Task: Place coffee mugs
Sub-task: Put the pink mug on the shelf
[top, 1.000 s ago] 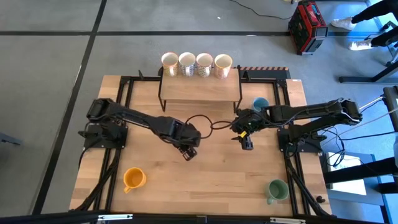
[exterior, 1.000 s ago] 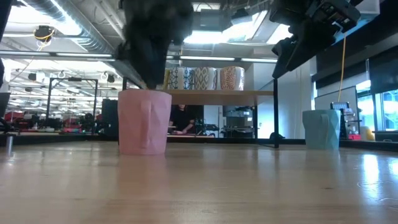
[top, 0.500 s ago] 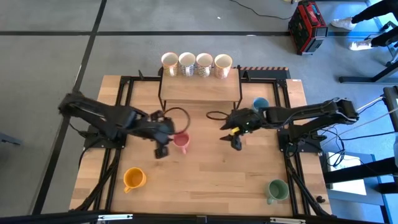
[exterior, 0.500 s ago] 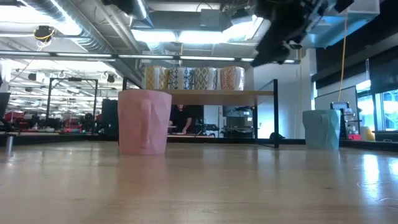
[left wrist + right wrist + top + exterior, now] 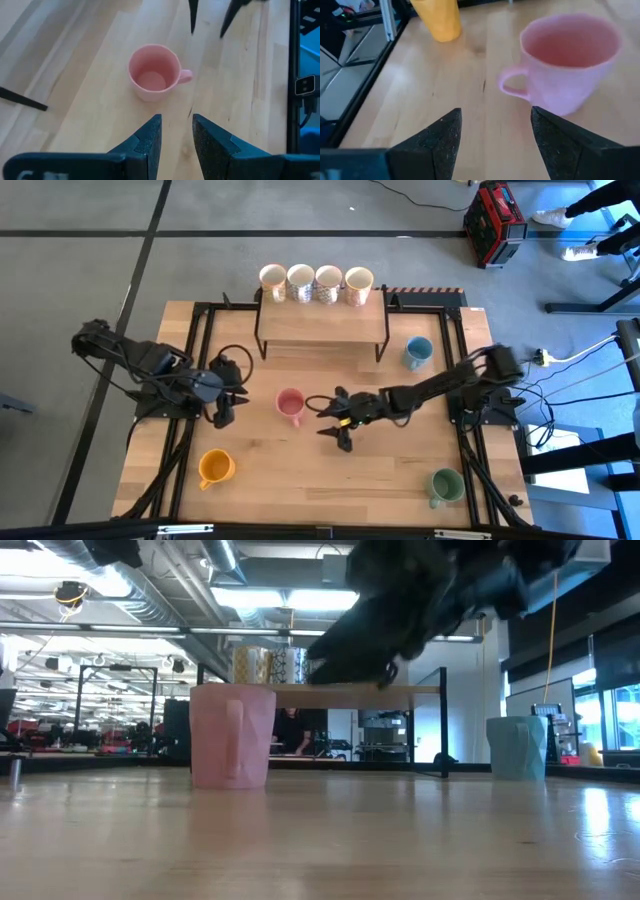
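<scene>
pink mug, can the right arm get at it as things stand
Probably yes. The right gripper hangs open just beside the pink mug, on its handle side, with only bare table between them. The left gripper sits off on the mug's other side, out of the way.

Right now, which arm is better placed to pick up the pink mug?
Right. The right gripper is open beside the pink mug, on its handle side. The left gripper sits farther back, jaws narrow.

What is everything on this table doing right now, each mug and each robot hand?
Pink mug: upright, empty, free on table.
Orange mug: upright, untouched.
Green mug: upright, untouched.
Blue mug: upright, untouched.
Four white mugs: lined up on shelf.
Left gripper: fingers slightly apart, empty.
Right gripper: open, empty, near pink mug.
</scene>
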